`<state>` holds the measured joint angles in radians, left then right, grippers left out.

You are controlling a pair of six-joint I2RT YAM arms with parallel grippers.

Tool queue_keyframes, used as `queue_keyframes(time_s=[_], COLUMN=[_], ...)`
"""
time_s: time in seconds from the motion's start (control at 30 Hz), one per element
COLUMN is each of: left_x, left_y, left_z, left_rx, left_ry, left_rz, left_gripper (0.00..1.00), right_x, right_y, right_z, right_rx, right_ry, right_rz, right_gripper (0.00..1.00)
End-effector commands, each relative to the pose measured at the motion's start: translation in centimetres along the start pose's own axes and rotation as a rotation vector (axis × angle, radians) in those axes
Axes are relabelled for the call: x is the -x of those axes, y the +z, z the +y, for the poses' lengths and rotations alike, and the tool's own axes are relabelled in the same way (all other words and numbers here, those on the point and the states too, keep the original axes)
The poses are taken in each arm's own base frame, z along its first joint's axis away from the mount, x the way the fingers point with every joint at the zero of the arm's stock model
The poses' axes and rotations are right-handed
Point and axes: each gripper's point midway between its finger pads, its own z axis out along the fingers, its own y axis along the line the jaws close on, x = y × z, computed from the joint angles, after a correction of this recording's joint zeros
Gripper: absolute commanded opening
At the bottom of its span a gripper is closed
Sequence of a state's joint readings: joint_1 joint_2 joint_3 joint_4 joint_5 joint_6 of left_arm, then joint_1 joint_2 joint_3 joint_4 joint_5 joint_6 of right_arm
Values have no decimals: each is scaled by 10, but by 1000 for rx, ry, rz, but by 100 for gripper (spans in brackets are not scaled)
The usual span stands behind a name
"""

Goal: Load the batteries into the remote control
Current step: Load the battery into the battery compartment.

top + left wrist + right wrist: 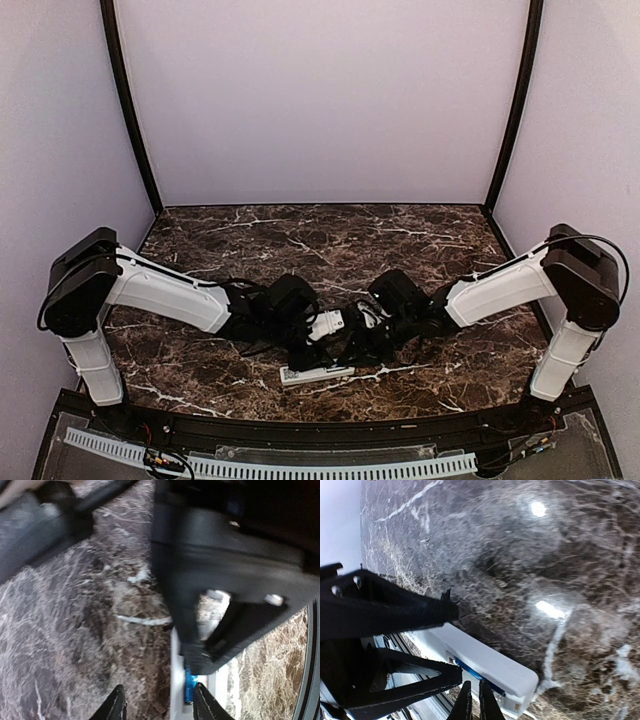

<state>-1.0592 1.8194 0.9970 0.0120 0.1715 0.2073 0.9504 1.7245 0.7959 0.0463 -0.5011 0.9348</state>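
The white remote control (316,374) lies on the marble table near the front edge, recess side up. A blue battery (475,675) sits in its recess; it also shows in the left wrist view (189,682). No orange battery shows in any view. My left gripper (159,700) is open and empty, its fingers spread on either side of the remote's end (176,680). My right gripper (475,700) is shut with nothing seen between its fingers, and its tips are at the blue battery by the remote's body (490,662). In the top view both grippers, left (305,342) and right (357,345), meet just above the remote.
A small white piece (325,324) shows between the two wrists; I cannot tell what it is. The right gripper's black body (235,555) fills the upper right of the left wrist view. The table's front rail (300,430) runs just below the remote.
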Motion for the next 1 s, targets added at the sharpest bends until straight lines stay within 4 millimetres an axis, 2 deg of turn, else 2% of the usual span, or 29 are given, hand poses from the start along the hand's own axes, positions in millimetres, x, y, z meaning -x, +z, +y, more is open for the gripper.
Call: queue_keyframes(time_s=[0.0,0.2,0.33,0.4,0.47,0.53,0.57,0.67,0.77,0.87,0.97], left_x=[5,10,12,17,21,23,22,15,3,-5,-7], left_y=[-22,-40,-57,-71,-91,-116,-134,-166,-192,-205,-211], left_z=[7,4,14,27,44,62,72,87,96,101,104], left_rx=[21,11,59,114,180,252,305,408,497,551,581], left_ry=[-21,-29,-62,-109,-179,-273,-301,-377,-415,-425,-415], left_rz=[-32,-64,-80,-107,-151,-213,-249,-314,-359,-376,-378], left_gripper=[46,47,47,49,56,64,71,83,87,89,90], right_x=[-5,7,19,30,41,50,54,59,52,34,26], right_y=[5,-8,-25,-37,-48,-57,-60,-67,-64,-58,-47], right_z=[11,28,44,53,59,61,61,65,63,62,52], right_rx=[-7,19,31,16,-19,-71,-98,-152,-141,-68,-82], right_ry=[-92,-159,-252,-351,-470,-598,-672,-926,-1172,-1402,-1512], right_rz=[8,-34,-59,-78,-76,-58,-44,8,74,163,258], right_gripper=[6,7,10,17,33,46,52,62,64,66,65])
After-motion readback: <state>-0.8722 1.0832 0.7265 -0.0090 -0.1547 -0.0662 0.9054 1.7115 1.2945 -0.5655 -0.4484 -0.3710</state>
